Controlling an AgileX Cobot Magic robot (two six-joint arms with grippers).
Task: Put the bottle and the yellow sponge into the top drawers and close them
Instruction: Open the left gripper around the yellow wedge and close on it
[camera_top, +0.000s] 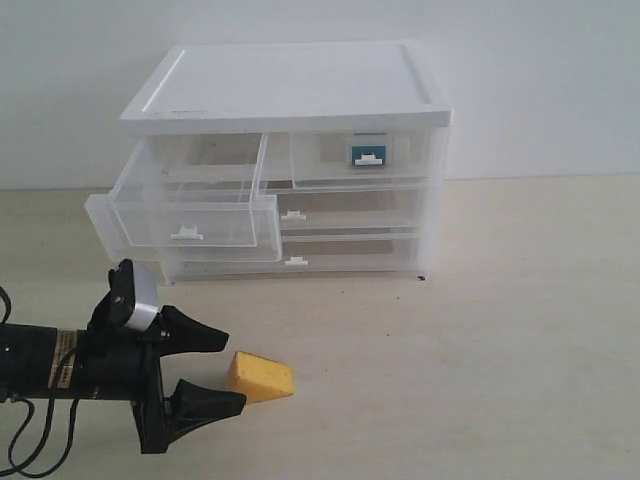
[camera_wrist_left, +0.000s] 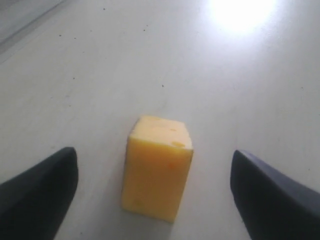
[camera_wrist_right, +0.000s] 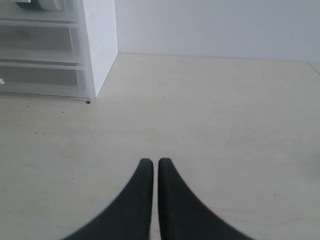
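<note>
yellow sponge (camera_top: 259, 377) at gaping left pincer (camera_top: 236, 369)

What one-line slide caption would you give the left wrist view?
The open black end effector flanks a wedge-shaped yellow-orange sponge resting on the pale tabletop, touching nothing.

Looks like a robot test lab. Plain pale bench (camera_top: 520, 340) set against a blank white wall (camera_top: 540, 90), evenly lit. Staged with small props: a plastic drawer unit (camera_top: 290, 90) and a yellow sponge (camera_top: 259, 377). Black robot arm (camera_top: 50, 365) low over the bench, a silver camera (camera_top: 140, 295) mounted at its wrist. Same bench and wall in the right wrist view.
</note>
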